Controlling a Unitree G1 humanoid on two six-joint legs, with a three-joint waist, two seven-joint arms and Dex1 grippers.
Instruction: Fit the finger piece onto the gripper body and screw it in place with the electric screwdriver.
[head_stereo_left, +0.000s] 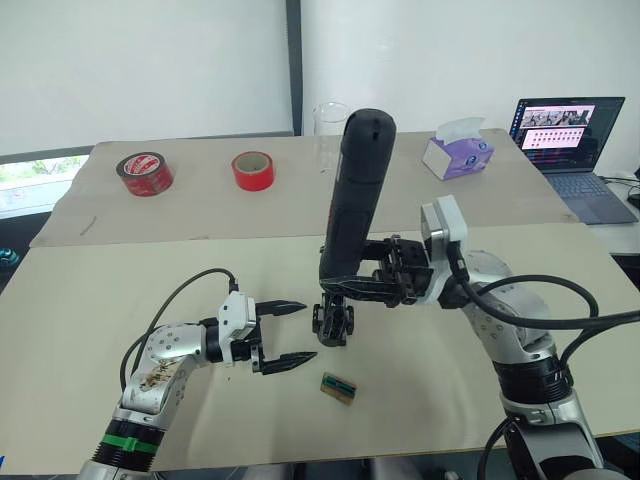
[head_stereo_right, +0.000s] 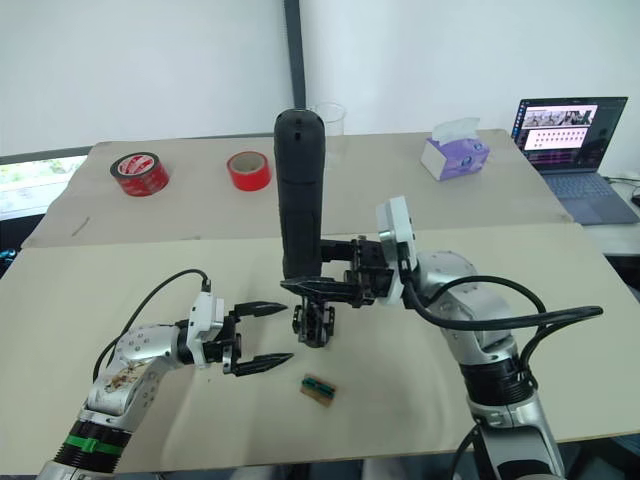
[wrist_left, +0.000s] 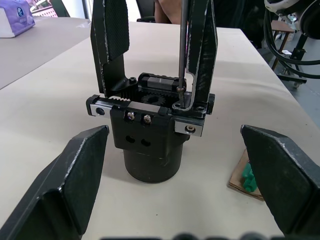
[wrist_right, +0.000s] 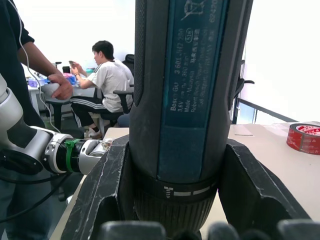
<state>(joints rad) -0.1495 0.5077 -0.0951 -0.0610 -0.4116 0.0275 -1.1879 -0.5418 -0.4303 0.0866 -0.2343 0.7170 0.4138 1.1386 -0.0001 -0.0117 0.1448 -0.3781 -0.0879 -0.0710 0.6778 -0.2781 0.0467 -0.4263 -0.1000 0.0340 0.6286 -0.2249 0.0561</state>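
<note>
Left wrist view showed the thin metal bit of the thick black cylindrical electric screwdriver (head_stereo_left: 355, 190), clamped upright in the right gripper (head_stereo_left: 372, 288), seated on a screw at the black tapering finger piece (wrist_left: 201, 50) atop the small black blocky gripper body (wrist_left: 150, 132) on the table. The left gripper (head_stereo_left: 290, 335) stood wide open and empty beside it. Driving well probably meant keeping the bit vertical.

The screwdriver (head_stereo_left: 352, 195) is a thick black cylinder standing nearly upright, rounded end up, its thin metal bit (wrist_left: 180, 45) pointing down onto a screw on the body (wrist_left: 150, 130). The body, black and blocky on a rounded base, stands mid-surface. A finger piece (wrist_left: 201, 50) rises upright from its toothed frame.
</note>
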